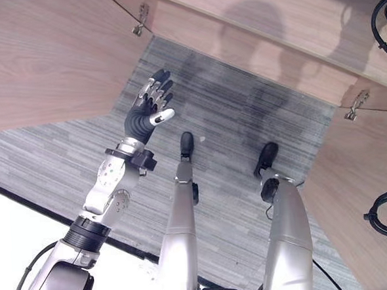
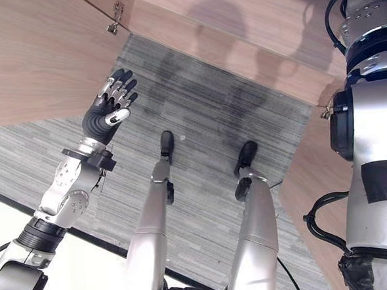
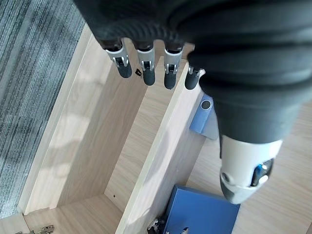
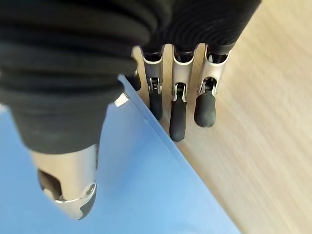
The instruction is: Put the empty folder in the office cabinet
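Blue folder [image 4: 146, 185] lies at the open right hand [image 4: 73, 97], thumb on its face and fingers [image 4: 178, 117] behind its edge, against a wooden cabinet [image 4: 253, 97] panel. Raised over grey carpet [image 1: 246, 148], the left hand [image 1: 149, 111] has straight, empty fingers.

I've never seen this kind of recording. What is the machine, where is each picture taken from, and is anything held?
It is a two-legged humanoid with fingered hands. The eye views look down from its head at carpet and open cabinet doors; the left hand is raised, open, empty. The left wrist view looks past that hand into the cabinet, where a blue binder sits. The right wrist view shows the right hand open at the edge of a blue folder, not holding it, above a wooden board.
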Robot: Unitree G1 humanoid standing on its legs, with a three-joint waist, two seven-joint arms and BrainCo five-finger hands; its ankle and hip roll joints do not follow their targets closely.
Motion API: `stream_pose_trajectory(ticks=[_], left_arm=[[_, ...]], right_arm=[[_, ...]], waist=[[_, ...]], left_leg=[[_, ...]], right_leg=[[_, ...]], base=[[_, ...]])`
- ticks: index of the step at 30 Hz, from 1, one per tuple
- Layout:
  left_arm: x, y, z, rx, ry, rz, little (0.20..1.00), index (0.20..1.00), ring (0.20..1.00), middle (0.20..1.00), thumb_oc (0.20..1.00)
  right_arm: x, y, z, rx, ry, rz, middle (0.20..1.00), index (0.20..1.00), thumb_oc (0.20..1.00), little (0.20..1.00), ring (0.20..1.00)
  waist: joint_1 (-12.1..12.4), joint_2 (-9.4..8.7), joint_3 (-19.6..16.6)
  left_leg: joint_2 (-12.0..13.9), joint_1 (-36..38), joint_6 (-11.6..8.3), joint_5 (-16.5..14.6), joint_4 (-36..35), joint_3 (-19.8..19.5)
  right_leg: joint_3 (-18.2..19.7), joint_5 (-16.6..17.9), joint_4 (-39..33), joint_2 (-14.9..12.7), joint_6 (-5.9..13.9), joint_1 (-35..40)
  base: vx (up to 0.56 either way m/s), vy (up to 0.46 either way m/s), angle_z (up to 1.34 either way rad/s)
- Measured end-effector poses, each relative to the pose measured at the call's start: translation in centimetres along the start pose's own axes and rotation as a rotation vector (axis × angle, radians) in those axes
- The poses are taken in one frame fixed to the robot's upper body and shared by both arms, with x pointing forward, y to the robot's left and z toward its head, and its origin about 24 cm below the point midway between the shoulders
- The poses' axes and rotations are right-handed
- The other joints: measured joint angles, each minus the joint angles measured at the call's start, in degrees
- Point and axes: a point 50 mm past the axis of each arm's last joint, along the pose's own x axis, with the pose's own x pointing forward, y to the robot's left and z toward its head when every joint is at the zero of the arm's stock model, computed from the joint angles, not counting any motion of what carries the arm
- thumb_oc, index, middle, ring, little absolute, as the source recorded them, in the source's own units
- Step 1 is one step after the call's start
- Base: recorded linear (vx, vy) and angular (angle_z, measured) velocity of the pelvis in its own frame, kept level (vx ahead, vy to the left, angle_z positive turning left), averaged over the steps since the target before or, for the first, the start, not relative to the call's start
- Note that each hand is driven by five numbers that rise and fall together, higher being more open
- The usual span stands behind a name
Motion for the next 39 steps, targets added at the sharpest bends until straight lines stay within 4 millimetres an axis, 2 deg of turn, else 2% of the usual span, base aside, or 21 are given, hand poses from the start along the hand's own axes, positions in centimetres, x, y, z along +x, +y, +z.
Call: stream_pose_trajectory(ticks=[7, 11, 18, 20, 23, 28, 32, 35, 39], left_arm=[[-0.1, 0.0, -0.6, 0.008, 0.033, -0.006, 1.0, 1.0, 1.0, 1.0, 1.0], [-0.4, -0.5, -1.5, -0.015, 0.06, -0.018, 1.0, 1.0, 1.0, 1.0, 1.0], [-1.1, -0.2, -2.7, -0.055, 0.094, 0.017, 1.0, 1.0, 1.0, 1.0, 1.0], [-1.1, -0.4, -3.1, -0.081, 0.097, 0.029, 1.0, 1.0, 1.0, 1.0, 1.0], [-1.4, -0.9, -3.8, -0.126, 0.103, 0.034, 1.0, 1.0, 1.0, 1.0, 1.0], [-2.3, -0.9, -4.5, -0.166, 0.125, 0.041, 1.0, 1.0, 1.0, 1.0, 1.0], [-2.5, -0.9, -5.3, -0.191, 0.144, 0.06, 1.0, 1.0, 1.0, 1.0, 1.0], [-3.1, -1.1, -6.1, -0.219, 0.162, 0.078, 1.0, 1.0, 1.0, 1.0, 1.0], [-3.0, -1.1, -6.1, -0.236, 0.157, 0.08, 1.0, 1.0, 1.0, 1.0, 1.0]], right_arm=[[0.2, -1.2, -0.8, 0.089, 0.065, -0.078, 1.0, 1.0, 1.0, 1.0, 1.0], [0.3, -3.1, -4.0, 0.077, 0.121, -0.137, 1.0, 1.0, 1.0, 1.0, 1.0], [0.3, -4.1, -5.6, 0.076, 0.123, -0.143, 1.0, 1.0, 1.0, 1.0, 1.0], [0.4, -4.8, -6.2, 0.077, 0.128, -0.146, 1.0, 1.0, 1.0, 1.0, 1.0], [0.4, -5.8, -7.0, 0.078, 0.141, -0.163, 1.0, 1.0, 1.0, 1.0, 1.0], [0.2, -7.7, -8.9, 0.069, 0.17, -0.175, 1.0, 1.0, 1.0, 1.0, 1.0], [0.0, -9.5, -10.5, 0.037, 0.199, -0.194, 1.0, 1.0, 1.0, 1.0, 1.0], [-0.6, -11.1, -12.5, 0.033, 0.243, -0.215, 1.0, 1.0, 1.0, 1.0, 1.0], [-0.8, -12.6, -13.3, 0.019, 0.258, -0.217, 1.0, 1.0, 1.0, 1.0, 1.0]], waist=[[0.5, 0.0, 0.0], [0.7, 0.3, -2.4], [0.7, 0.81, -3.8], [0.7, 1.13, -4.0], [0.7, 2.75, -5.3], [0.7, 3.89, -7.7], [0.5, 4.06, -8.4], [0.4, 4.11, -10.1], [0.4, 4.09, -10.3]], left_leg=[[0.0, 3.7, -0.18, 1.6, -4.1, 0.0], [0.0, 6.2, -0.18, 2.1, -7.1, 0.4], [0.0, 8.9, -0.33, 3.6, -10.9, 1.6], [0.0, 10.3, -0.36, 3.9, -12.0, 1.8], [0.0, 11.8, -0.54, 4.4, -13.6, 2.0], [0.0, 13.6, -0.37, 4.8, -15.3, 2.3], [0.0, 15.5, 0.18, 4.5, -15.8, 2.6], [0.0, 15.9, -0.43, 5.0, -16.0, 2.8], [0.0, 16.8, -0.2, 4.8, -16.1, 2.8]], right_leg=[[-0.5, 0.1, -1.7, 0.0, 0.04, 2.8], [-0.9, 0.2, -3.5, -0.2, 0.3, 4.6], [-0.2, 0.5, -4.8, -0.2, 0.77, 5.5], [0.0, 0.6, -5.3, -0.2, 0.91, 6.5], [-0.2, 0.9, -6.6, -0.3, 1.37, 8.0], [-0.3, 1.0, -7.5, -0.3, 1.71, 9.4], [-0.4, 0.5, -7.6, -0.4, 2.33, 11.1], [-0.3, 0.7, -7.8, -0.4, 2.1, 11.6], [-0.3, 0.8, -8.0, -0.4, 2.16, 12.4]], base=[[0.0, 0.0, 0.0], [0.01, 0.048, 0.01], [0.01, 0.06, -0.04], [0.01, 0.052, -0.02], [0.01, 0.059, 0.0], [-0.02, 0.052, -0.01], [-0.03, 0.031, 0.0], [-0.03, 0.008, 0.0], [0.0, 0.0, 0.0]])
